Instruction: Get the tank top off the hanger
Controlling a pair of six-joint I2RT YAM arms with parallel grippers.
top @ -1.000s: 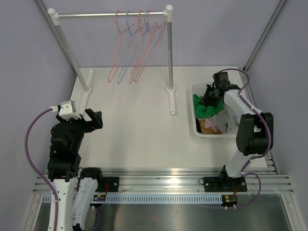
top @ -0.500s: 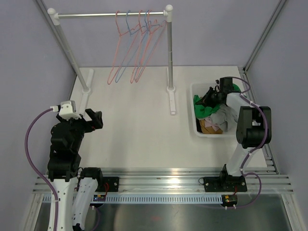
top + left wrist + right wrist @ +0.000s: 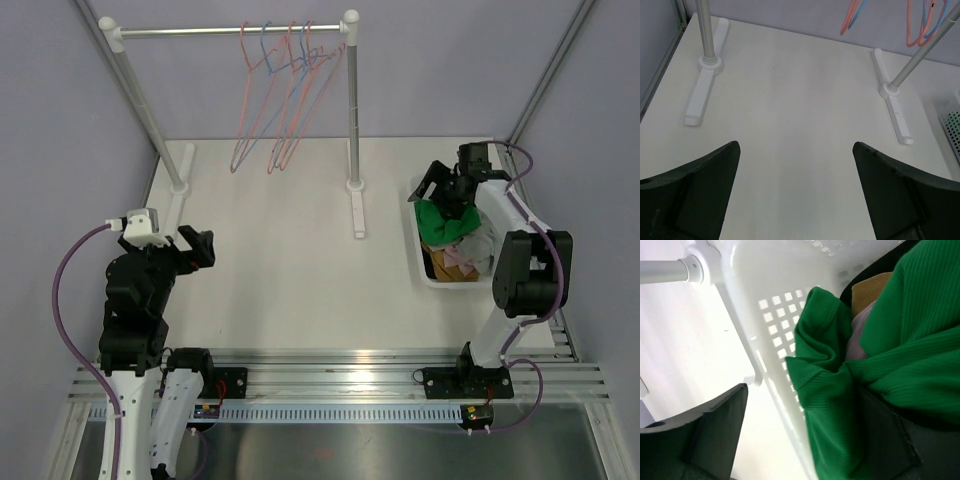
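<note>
The green ribbed tank top (image 3: 440,222) lies bunched in the white basket (image 3: 455,283), on top of other clothes and off any hanger. My right gripper (image 3: 445,188) hangs over the basket's left wall with its jaws wide open. In the right wrist view the green tank top (image 3: 880,355) lies loose against the right finger, while the left finger is outside the basket wall (image 3: 775,305); the right gripper (image 3: 802,400) straddles that wall. Several bare pink and blue hangers (image 3: 285,100) hang on the rail. My left gripper (image 3: 195,245) is open and empty above the table, far left; the left wrist view shows the same left gripper (image 3: 796,150).
The clothes rack has a rail (image 3: 200,31) across the back, two posts and white feet (image 3: 357,205) on the table. The basket holds tan and white clothes (image 3: 458,255) under the green one. Frame posts stand at the table's back corners.
My right gripper has opened and let go of the green tank top. The basket has shifted to the right with the hand. The left arm has stayed still.
</note>
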